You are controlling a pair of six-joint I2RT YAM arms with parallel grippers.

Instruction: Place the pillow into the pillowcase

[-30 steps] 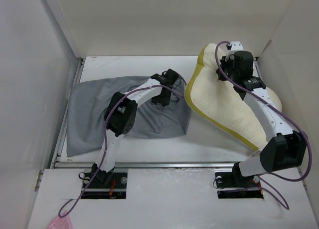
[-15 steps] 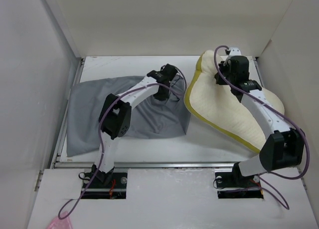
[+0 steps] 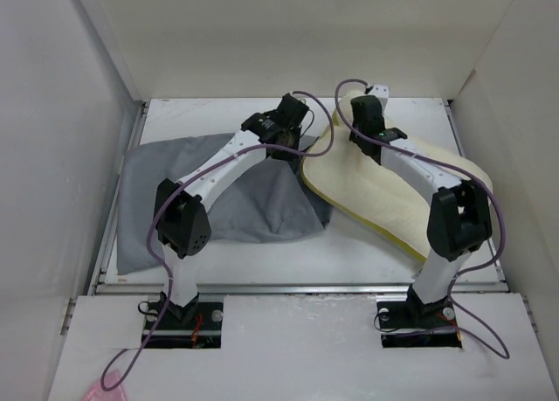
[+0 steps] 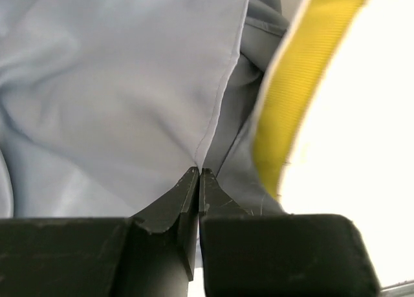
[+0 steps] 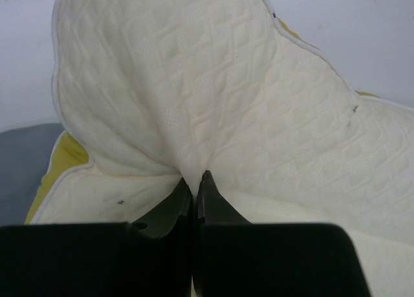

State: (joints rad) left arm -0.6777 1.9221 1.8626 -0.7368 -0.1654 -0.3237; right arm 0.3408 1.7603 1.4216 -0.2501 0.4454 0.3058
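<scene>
Watching this over the remote feed. The left end effector (image 4: 198, 174) is pinched tight on the hem of the pillowcase (image 3: 140, 200), and in the left wrist view the seam edge runs straight down into the closed tips. The yellow edge band (image 4: 291, 83) of the pillow (image 3: 384, 200) sits just beside that hem, almost touching it.

The right end effector (image 5: 195, 178) is also clamped down, with a bunched fold of the pillow's cream quilted face gathered between its tips.

From above, the grey pillowcase lies wrinkled over the left half of the bench (image 3: 349, 252), and its right edge is lifted a bit where the left arm grips it. The pillow takes up the right half, angled from the far middle down toward the near right. Its left corner meets the pillowcase's right edge, and I can't tell whether any of it is inside the opening.
</scene>
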